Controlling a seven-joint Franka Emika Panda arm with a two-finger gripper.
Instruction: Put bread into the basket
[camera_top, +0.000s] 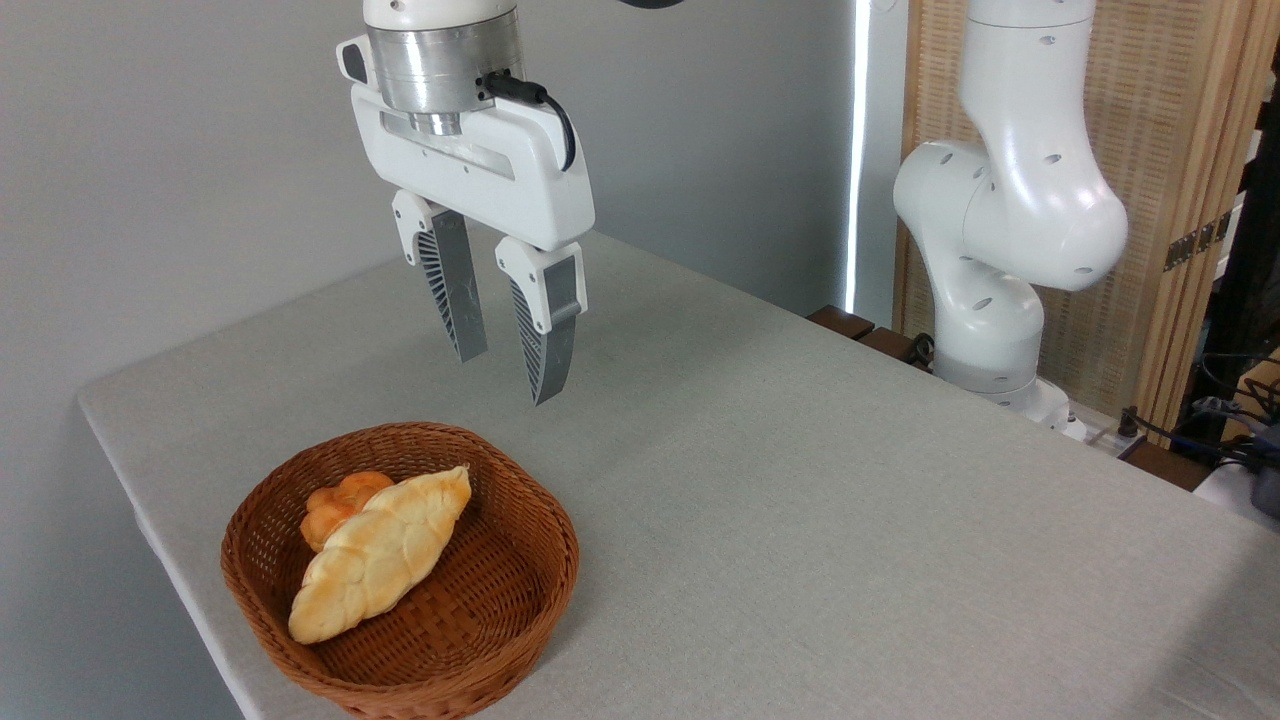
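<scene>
The bread (378, 555), a long braided golden loaf, lies slantwise inside the brown wicker basket (510, 610) at the table's front left. Its middle lies against a small round orange roll (335, 505) that is also in the basket. My gripper (510, 378) hangs above the basket's far rim, well clear of it. Its two grey ribbed fingers are apart and hold nothing.
The grey cloth-covered table (800, 480) stretches to the right and back of the basket. The arm's white base (1000, 300) stands past the table's far right edge, with cables beside it. The table's left edge runs close to the basket.
</scene>
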